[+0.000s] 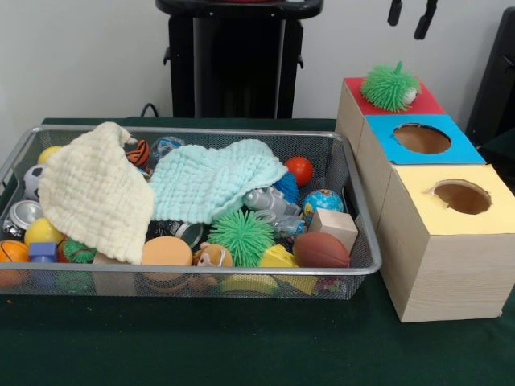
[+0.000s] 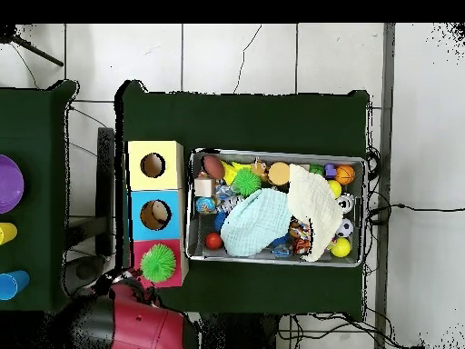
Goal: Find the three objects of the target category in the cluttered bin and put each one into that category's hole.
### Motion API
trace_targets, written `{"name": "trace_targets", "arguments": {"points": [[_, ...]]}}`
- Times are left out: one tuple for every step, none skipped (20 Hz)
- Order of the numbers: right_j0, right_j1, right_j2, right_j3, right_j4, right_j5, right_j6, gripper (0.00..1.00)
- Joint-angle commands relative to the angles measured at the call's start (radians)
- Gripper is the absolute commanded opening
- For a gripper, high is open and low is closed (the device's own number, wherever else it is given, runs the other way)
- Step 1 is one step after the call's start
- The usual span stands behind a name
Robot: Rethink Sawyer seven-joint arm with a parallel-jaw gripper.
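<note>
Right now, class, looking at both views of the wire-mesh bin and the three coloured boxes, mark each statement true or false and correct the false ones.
1. A spiky green rubber ball sits on the red-topped box. True.
2. The yellow-topped box stands between the other two. False: the blue-topped box is in the middle.
3. A pale yellow cloth and a light blue cloth lie over the toys in the wire-mesh bin. True.
4. The bin holds no spiky green ball. False: a second spiky green ball lies in it.
5. The gripper is inside the bin. False: it is above the boxes.
</note>
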Motion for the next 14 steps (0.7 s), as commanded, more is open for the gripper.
{"name": "trace_targets", "arguments": {"points": [[-0.039,-0.008,0.008,-0.007,-0.046,0.022,0.14,1.0],[-0.044,-0.007,0.011,-0.005,-0.048,0.016,0.137,1.0],[-0.044,-0.006,0.011,-0.008,-0.05,0.019,0.141,1.0],[-0.044,-0.005,0.011,-0.01,-0.052,0.021,0.144,1.0],[-0.043,-0.003,0.008,-0.014,-0.055,0.023,0.148,1.0],[-0.041,-0.002,0.008,-0.015,-0.056,0.024,0.151,1.0],[-0.04,-0.001,0.009,-0.016,-0.056,0.025,0.153,1.0],[-0.037,0.0,0.01,-0.016,-0.054,0.021,0.158,1.0],[-0.035,0.002,0.008,-0.017,-0.056,0.02,0.162,1.0],[-0.033,0.004,0.008,-0.017,-0.055,0.018,0.164,1.0],[-0.031,0.006,0.007,-0.019,-0.056,0.016,0.166,1.0],[-0.029,0.008,0.006,-0.02,-0.057,0.014,0.168,1.0],[-0.03,0.009,0.008,-0.02,-0.055,0.013,0.169,1.0],[-0.028,0.013,0.007,-0.023,-0.056,0.012,0.172,1.0]]}}
